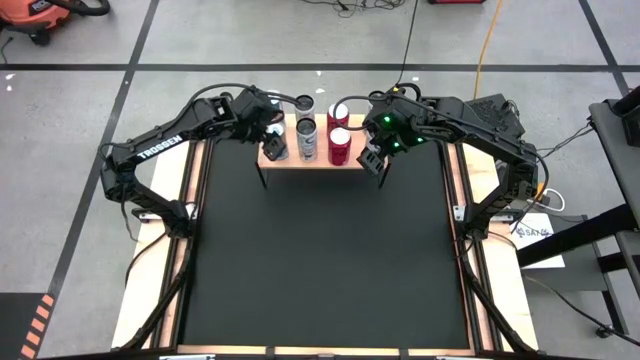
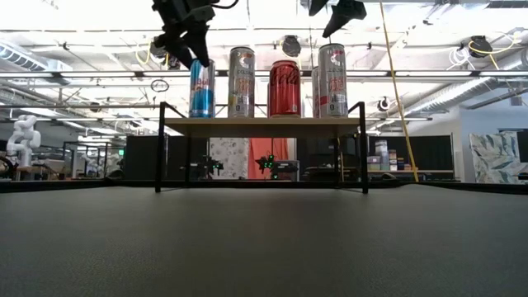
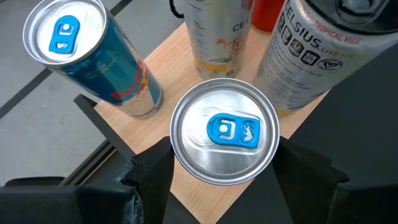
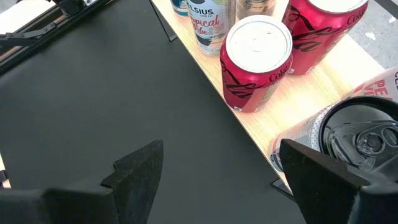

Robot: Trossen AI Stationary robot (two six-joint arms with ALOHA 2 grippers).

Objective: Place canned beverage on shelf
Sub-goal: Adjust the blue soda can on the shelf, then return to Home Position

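The shelf is a light-wood board on thin black legs at the table's far middle, and it holds several upright cans. My left gripper is part shut over its left end. Its fingers stand on either side of the top rim of a blue can with a blue tab. That can stands on the board and shows in the low view, with the gripper above it. My right gripper is open and empty off the shelf's right end.
A second blue can, a silver can, a Celsius can, two red cola cans and a white can with a dark top crowd the shelf. The black mat reaches the near edge.
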